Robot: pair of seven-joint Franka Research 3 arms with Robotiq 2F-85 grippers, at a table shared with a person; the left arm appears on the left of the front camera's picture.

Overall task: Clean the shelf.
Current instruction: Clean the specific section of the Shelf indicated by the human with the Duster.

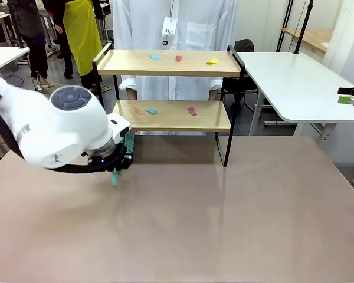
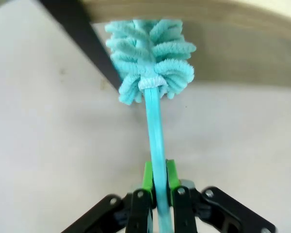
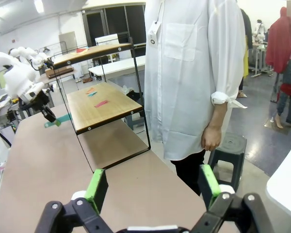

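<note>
Shelf [image 1: 125, 62] is standing at the far edge of the table [image 1: 224, 224], with bare tabletop lying wide open in front of it. Coloured scraps [image 1: 179, 58] are lying on both boards, three apiece. Left gripper [image 2: 159, 178] is clamping a teal duster [image 2: 150, 53] by its handle, with the fluffy head near the shelf's black leg. Right gripper [image 3: 153, 188] is hanging with its jaws spread, holding nothing.
</note>
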